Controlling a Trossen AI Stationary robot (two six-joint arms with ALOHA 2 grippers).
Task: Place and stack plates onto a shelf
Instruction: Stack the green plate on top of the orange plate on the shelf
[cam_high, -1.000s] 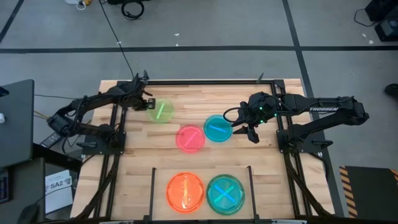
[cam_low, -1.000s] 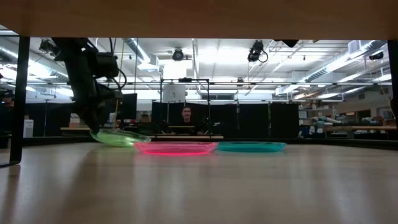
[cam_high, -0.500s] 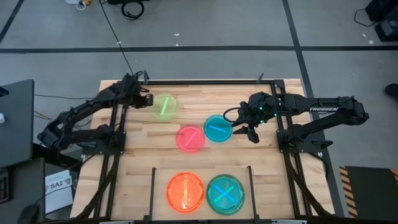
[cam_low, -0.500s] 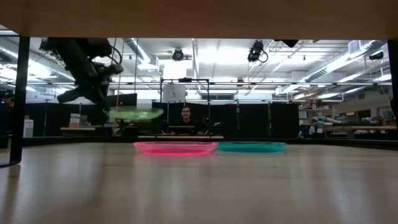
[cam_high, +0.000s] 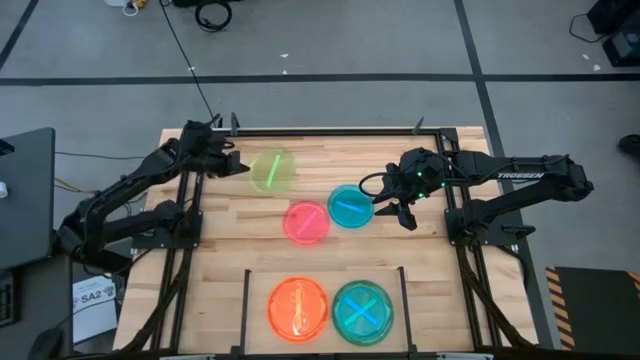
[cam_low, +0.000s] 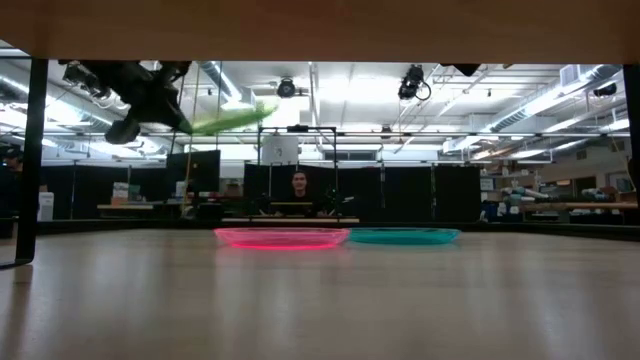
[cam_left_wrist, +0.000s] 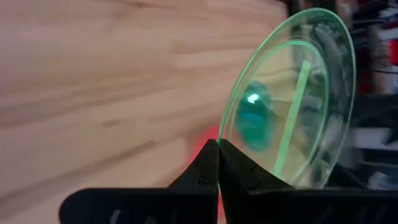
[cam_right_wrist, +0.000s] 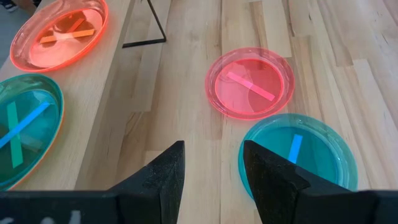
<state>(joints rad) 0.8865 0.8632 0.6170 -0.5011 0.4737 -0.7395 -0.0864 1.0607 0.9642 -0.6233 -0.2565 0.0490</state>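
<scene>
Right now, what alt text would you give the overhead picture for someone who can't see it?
The left gripper holds a green plate by its edge above a wooden table. The right gripper, jaws open, waits beside a cyan plate and a pink plate.

The left gripper (cam_left_wrist: 218, 163) has its two dark fingers (cam_left_wrist: 202, 168) pressed together on the rim of a green plate (cam_left_wrist: 292, 99), which stands tilted on edge above the wooden bench (cam_left_wrist: 93, 81). Through the plate, in the left wrist view, a blurred cyan patch and a red glow show.
</scene>
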